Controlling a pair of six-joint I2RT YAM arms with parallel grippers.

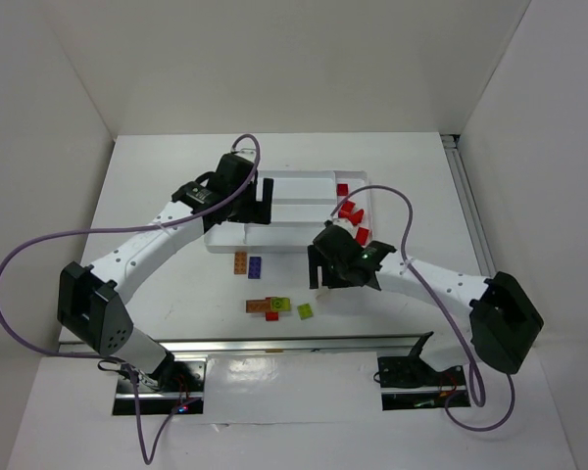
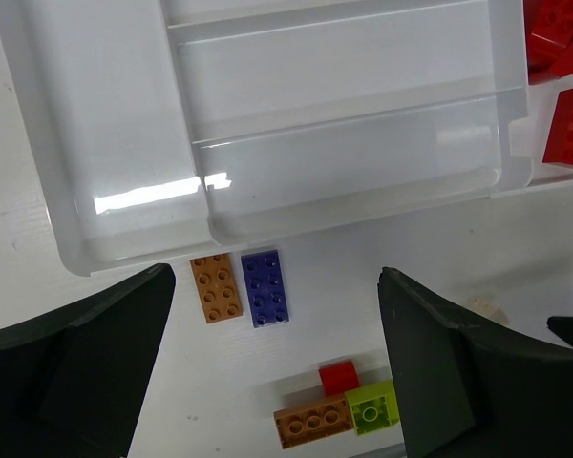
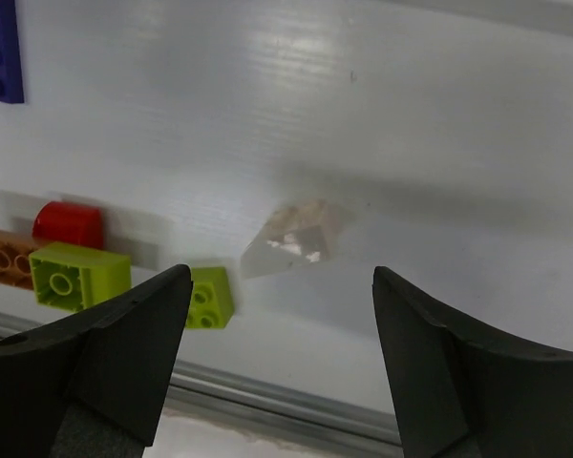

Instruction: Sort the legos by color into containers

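Observation:
The white tray (image 1: 294,191) has several red legos (image 1: 351,210) in its right end section; its other containers (image 2: 105,114) look bare. My left gripper (image 1: 250,211) hangs open over the tray's near left corner, nothing between its fingers (image 2: 430,363). Below it on the table lie an orange-brown plate (image 2: 216,287) and a blue-purple plate (image 2: 265,288). My right gripper (image 3: 282,277) is open just in front of the tray, holding nothing. A blurred cream lego (image 3: 301,237) sits just beyond its fingertips. Close by are a small lime lego (image 3: 208,296) and a cluster of lime (image 3: 76,275), red (image 3: 67,222) and orange-brown (image 3: 5,258) legos.
A metal rail (image 1: 274,343) runs along the table's near edge, just in front of the cluster of legos (image 1: 269,306). White walls enclose the table on the left, back and right. Purple cables loop off both arms.

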